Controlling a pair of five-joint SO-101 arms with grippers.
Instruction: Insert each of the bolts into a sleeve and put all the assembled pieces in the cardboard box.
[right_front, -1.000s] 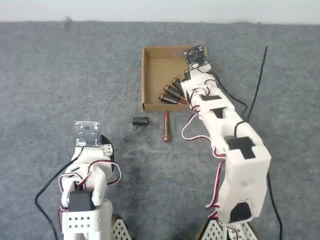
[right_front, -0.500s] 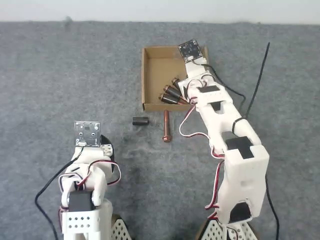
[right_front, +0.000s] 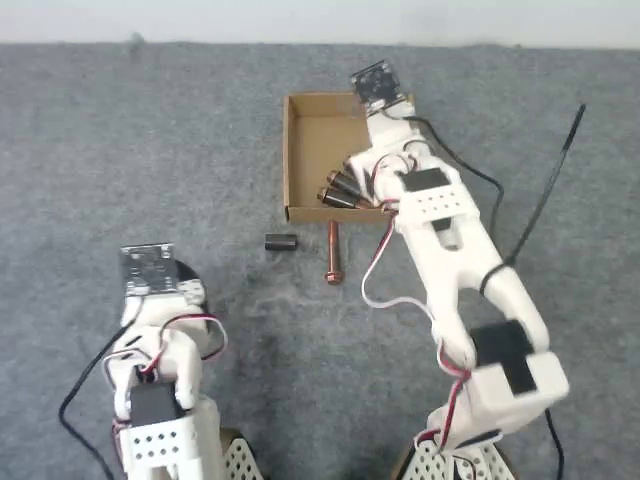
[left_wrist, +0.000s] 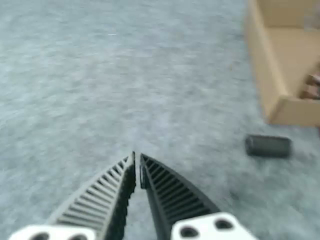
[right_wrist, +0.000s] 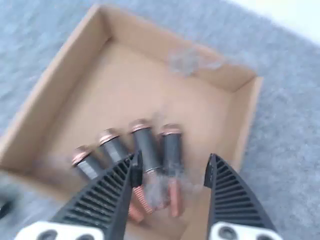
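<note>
Several assembled pieces (right_wrist: 145, 145), dark sleeves with copper bolts through them, lie side by side in the cardboard box (right_wrist: 60, 75). My right gripper (right_wrist: 173, 162) hangs open just above them with nothing between its fingers. In the high view the box (right_front: 310, 130) sits at the back centre with the right arm over its right side. In front of it on the carpet lie a loose copper bolt (right_front: 333, 250) and a loose black sleeve (right_front: 282, 242). My left gripper (left_wrist: 137, 159) is shut and empty, low over the carpet, well short of the sleeve (left_wrist: 267, 146).
Grey carpet covers the table, with open room to the left of the box and between the two arms. A black cable (right_front: 545, 200) runs along the right side. The box's near corner (left_wrist: 280, 107) stands beyond the left gripper.
The right arm has risen a little, still over the box. The left arm's wrist has turned a little to the left. Bolt, sleeve and box have not moved.
</note>
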